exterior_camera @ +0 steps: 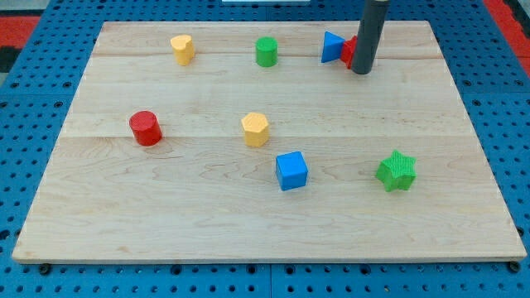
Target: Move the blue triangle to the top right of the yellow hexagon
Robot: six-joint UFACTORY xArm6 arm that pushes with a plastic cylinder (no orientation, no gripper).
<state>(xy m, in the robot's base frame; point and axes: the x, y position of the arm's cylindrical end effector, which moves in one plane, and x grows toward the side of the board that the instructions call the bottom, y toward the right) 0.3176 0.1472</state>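
Note:
The blue triangle [332, 47] stands near the view's top, right of centre, touching a red block [349, 51] on its right. The yellow hexagon [255, 129] sits near the board's middle, below and left of the triangle. My tip [361, 72] is at the lower end of the dark rod, just right of and slightly below the blue triangle; the rod partly hides the red block.
A yellow block [182, 49] and a green cylinder [266, 51] stand along the top. A red cylinder [145, 128] is at the left. A blue cube [291, 170] and a green star [396, 171] lie at the lower right. The wooden board [124, 207] ends near the rod.

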